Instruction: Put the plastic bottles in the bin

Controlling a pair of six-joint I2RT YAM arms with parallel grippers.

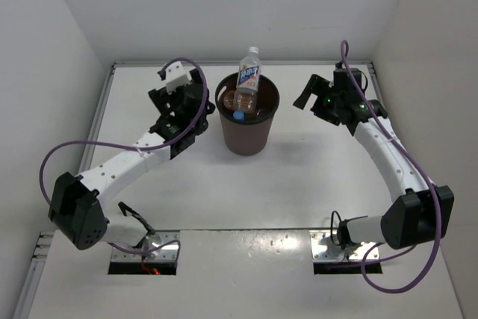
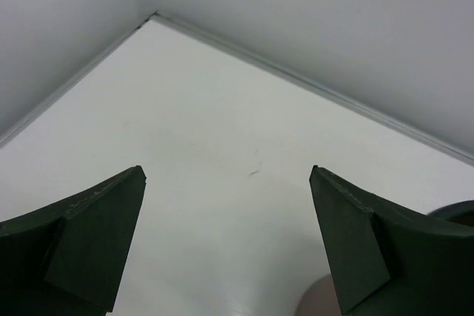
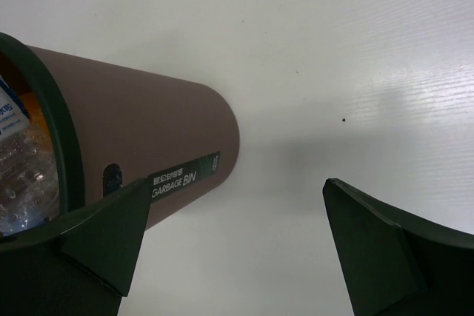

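The dark brown bin (image 1: 247, 128) stands at the back middle of the table. A clear bottle with a whitish label (image 1: 249, 77) stands upright in it and sticks out above the rim. An orange bottle (image 1: 228, 99) and a blue cap (image 1: 238, 116) show inside. My left gripper (image 1: 181, 95) is open and empty, left of the bin; its wrist view (image 2: 226, 205) shows bare table and a bit of the bin (image 2: 318, 303). My right gripper (image 1: 308, 93) is open and empty, right of the bin. Its wrist view (image 3: 233, 212) shows the bin (image 3: 148, 131) with a clear bottle (image 3: 22, 175) inside.
White walls close the table at the back and both sides, with a corner seam (image 2: 155, 16) ahead of the left gripper. The bin carries a "GARBAGE BIN" label (image 3: 185, 174). Both arm bases (image 1: 142, 248) sit at the near edge.
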